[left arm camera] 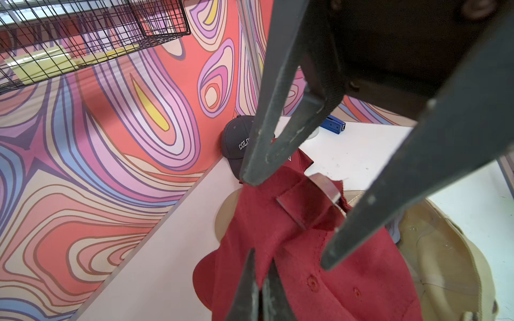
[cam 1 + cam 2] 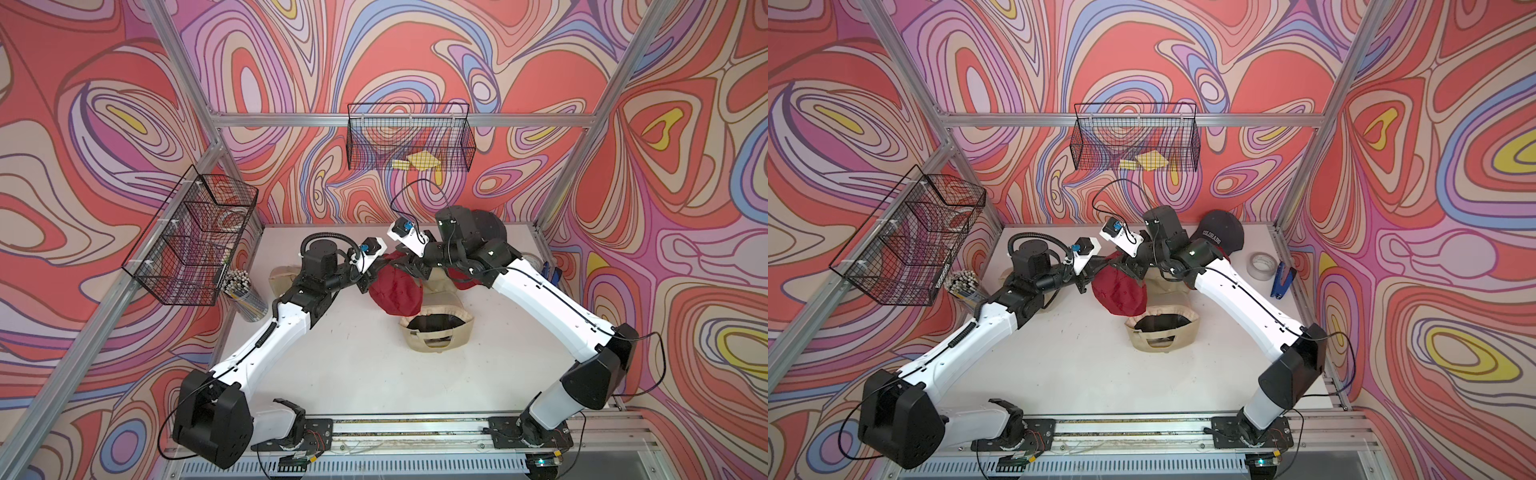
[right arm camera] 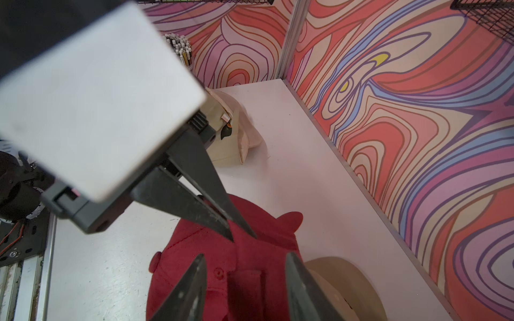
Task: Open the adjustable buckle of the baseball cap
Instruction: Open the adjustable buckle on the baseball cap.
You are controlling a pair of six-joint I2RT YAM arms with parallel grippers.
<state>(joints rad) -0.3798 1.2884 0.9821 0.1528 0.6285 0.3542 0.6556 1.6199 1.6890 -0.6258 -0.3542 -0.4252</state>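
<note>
**Red twill aloft, release not yet made**

Held up by its back edge over the middle of the white table (image 2: 353, 374), just above a beige cap (image 2: 457, 332): the red baseball cap (image 2: 395, 295), rear opening turned toward the two arms. Clamped tight on a fold of cap fabric just beside the strap: the left gripper (image 1: 261, 289), serving as anchor. Spread about halfway and straddling the red strap (image 1: 300, 205) near its metal buckle (image 1: 328, 187): the right gripper (image 3: 247, 278), gripping nothing as far as can be seen. Looks like the set-up for the release itself. Next, probably: close on the loose strap end or the buckle flap, then draw it away from the anchor. Soft cloth, so expect slack before any give.
</note>
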